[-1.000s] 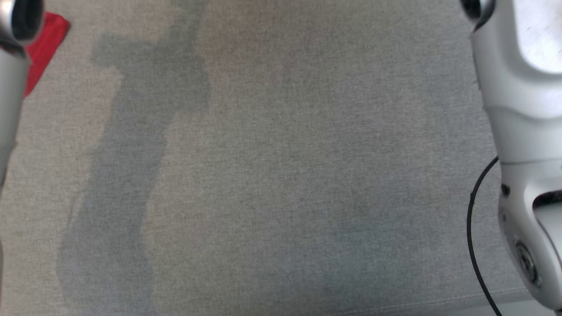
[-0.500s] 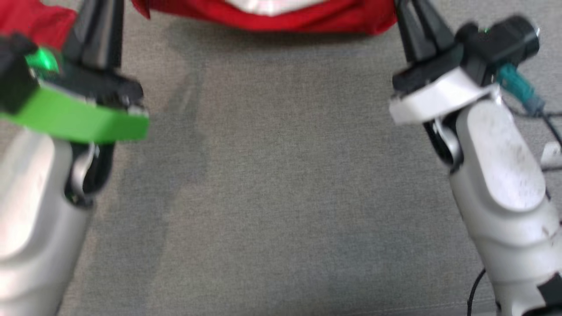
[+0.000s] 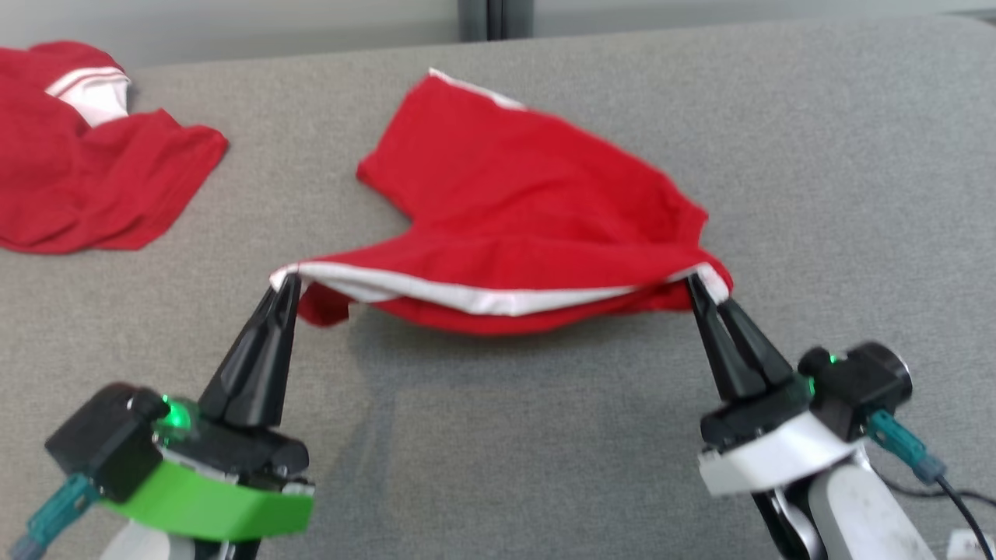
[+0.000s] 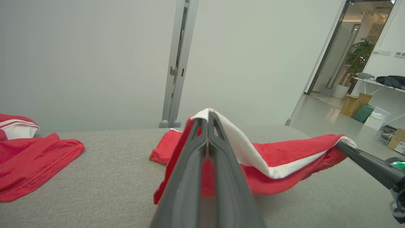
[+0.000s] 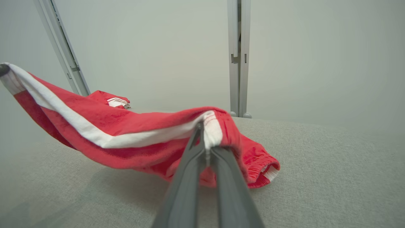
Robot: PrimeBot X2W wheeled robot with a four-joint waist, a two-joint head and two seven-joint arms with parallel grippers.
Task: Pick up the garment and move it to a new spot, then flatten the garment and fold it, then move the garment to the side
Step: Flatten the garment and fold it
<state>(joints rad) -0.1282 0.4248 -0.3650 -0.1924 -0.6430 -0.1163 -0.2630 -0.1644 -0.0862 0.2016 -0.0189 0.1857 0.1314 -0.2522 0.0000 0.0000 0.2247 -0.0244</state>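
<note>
the left tool (image 3: 285,281) and right tool (image 3: 692,283) are each pinched closed on one end of the white-banded edge of the red cloth garment (image 3: 529,194). the edge sags between them, and the far part of the garment lies on the grey fabric surface (image 3: 498,451). both pinches sit right at the tips, so a sharp pull apart could slip a corner free. the slack middle may bunch when laid down. a leftward drag risks snagging the other crumpled red garment (image 3: 85,187), well apart at far left.

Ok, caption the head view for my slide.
Both jaws hold the garment by its white band over the grey surface; a second garment lies left.
</note>
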